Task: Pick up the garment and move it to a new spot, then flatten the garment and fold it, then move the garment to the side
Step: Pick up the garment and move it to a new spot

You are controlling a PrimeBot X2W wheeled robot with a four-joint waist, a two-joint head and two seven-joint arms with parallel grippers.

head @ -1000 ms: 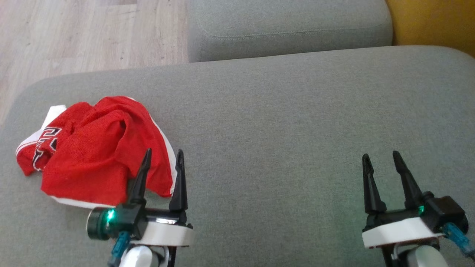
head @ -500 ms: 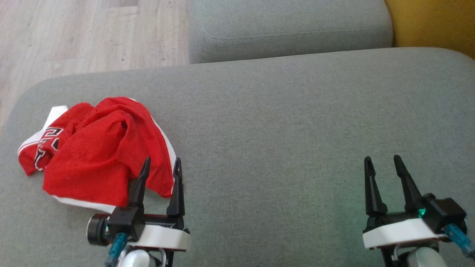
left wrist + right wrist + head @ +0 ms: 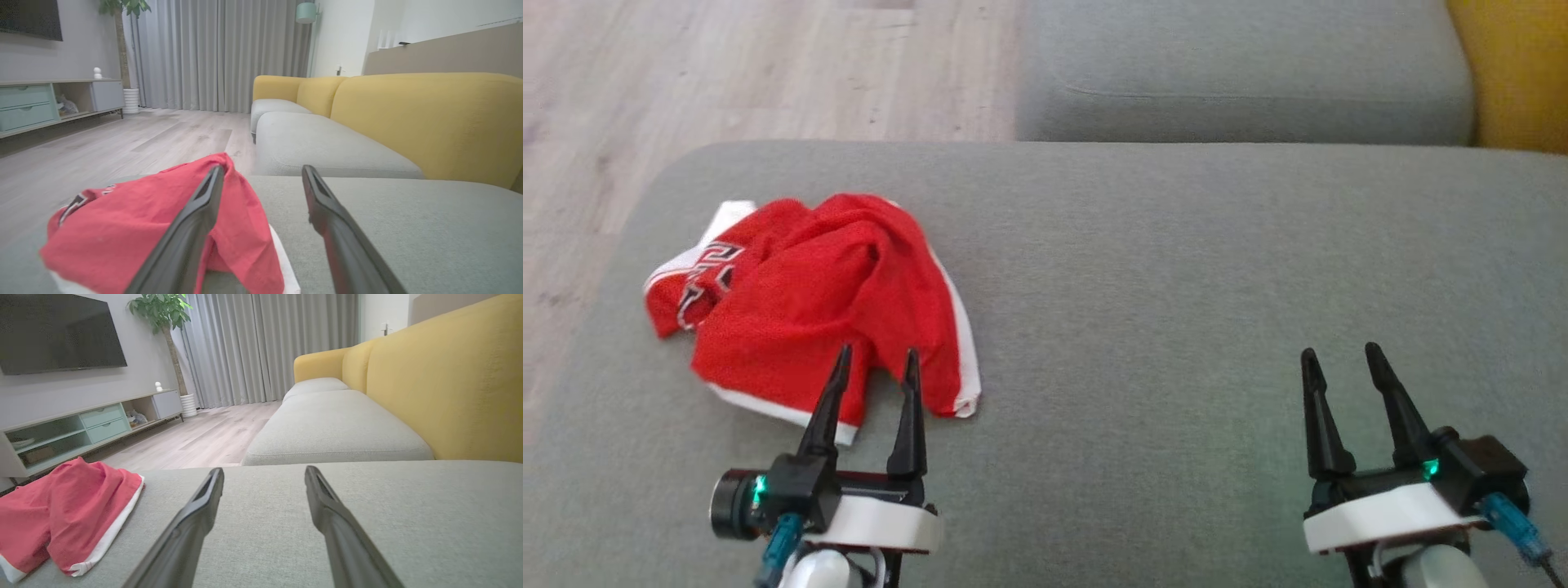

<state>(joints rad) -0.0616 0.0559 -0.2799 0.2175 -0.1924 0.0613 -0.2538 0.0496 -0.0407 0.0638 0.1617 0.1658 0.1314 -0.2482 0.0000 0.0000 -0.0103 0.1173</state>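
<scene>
Progress, from the head view: I judge that nothing of the task is done yet. The crumpled red mesh garment with white trim and black lettering [image 3: 825, 302] lies heaped at the left end of the grey woven sofa cushion [image 3: 1176, 286]. It is not lifted, flattened or folded. My left claw [image 3: 877, 353] has its two long dark fingers moderately spread and grips nothing. Its tips show over the heap's near edge, but I cannot tell whether they touch the cloth. My right claw [image 3: 1340, 351] is parted about as far and is also empty, over bare cushion well apart from the garment. Pale wooden floor [image 3: 727, 73] lies beyond the cushion's rounded corner.

Left wrist view: the garment [image 3: 135, 220] bulges up just ahead, soft and rumpled, with a white hem along its lower edge. One finger crosses in front of the red cloth and the other points over bare grey weave.

Right wrist view: the garment [image 3: 61, 506] sits low at the left, thin and limp, draped in loose folds with a white band at its edge. The fingers stand parted over flat, coarse upholstery. A padded yellow sofa back [image 3: 449, 388] rises on the right.

Picking up, moving, flattening, folding and setting aside all remain.
</scene>
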